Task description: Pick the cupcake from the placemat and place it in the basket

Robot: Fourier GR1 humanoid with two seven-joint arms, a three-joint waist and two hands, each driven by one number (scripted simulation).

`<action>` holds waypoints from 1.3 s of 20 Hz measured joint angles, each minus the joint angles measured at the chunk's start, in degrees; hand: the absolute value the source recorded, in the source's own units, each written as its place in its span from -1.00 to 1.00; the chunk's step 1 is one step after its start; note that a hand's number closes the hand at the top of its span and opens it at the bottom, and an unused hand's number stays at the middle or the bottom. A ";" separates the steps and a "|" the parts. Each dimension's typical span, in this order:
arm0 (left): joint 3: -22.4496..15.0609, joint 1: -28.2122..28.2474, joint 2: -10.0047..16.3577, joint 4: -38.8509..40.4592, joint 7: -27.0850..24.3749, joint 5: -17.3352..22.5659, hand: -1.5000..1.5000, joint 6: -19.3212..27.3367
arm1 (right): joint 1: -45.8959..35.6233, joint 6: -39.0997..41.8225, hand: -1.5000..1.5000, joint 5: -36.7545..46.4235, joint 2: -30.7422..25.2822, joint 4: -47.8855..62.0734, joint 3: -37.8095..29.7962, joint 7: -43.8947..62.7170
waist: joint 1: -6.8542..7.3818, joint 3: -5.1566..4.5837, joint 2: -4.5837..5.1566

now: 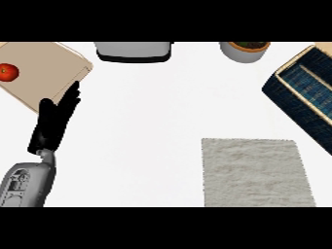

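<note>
Cupcake not sighted: the grey placemat [258, 172] lies bare and the dark woven basket [298, 119] (cut off at the right edge) shows none inside. Judged step is the placing, best ended low over the basket's inside, clear of its rim, while the left hand [55, 121] rests open at the left, fingers straight, holding nothing. Right hand is out of view, so whether it carries the item cannot be told.
</note>
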 measured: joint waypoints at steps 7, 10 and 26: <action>0.55 1.46 0.34 -1.14 -0.11 0.26 0.00 -0.64 | -0.66 -4.35 1.00 3.36 1.49 12.41 1.98 -7.58 | -0.06 -0.01 -0.08; 0.38 1.02 -0.06 -0.66 -0.28 0.01 0.00 -0.44 | -1.66 -4.49 -1.00 3.11 2.30 18.54 0.94 -7.86 | 0.08 0.01 0.03; 1.54 0.20 0.37 0.94 -1.55 -0.08 0.00 -0.95 | -7.46 -13.83 -1.00 -5.15 2.25 34.01 -11.80 -10.12 | -0.12 0.02 0.06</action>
